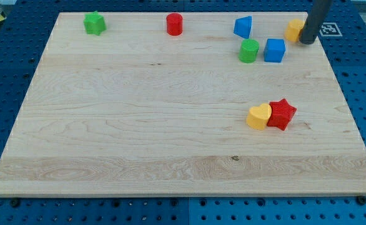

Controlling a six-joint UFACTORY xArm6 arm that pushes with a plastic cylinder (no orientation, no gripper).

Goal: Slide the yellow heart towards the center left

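Note:
The yellow heart [258, 116] lies on the wooden board at the lower right, touching the red star [281, 114] on its right side. My tip [307, 41] is at the view's top right, right beside a yellow block [295, 29] whose shape I cannot make out. The tip is far above and to the right of the yellow heart.
A green star [94, 23] sits at the top left and a red cylinder [174, 24] at the top middle. A blue triangle [243, 27], a green cylinder [248, 50] and a blue cube [274, 50] cluster at the top right. The wooden board [139, 125] lies on a blue perforated table.

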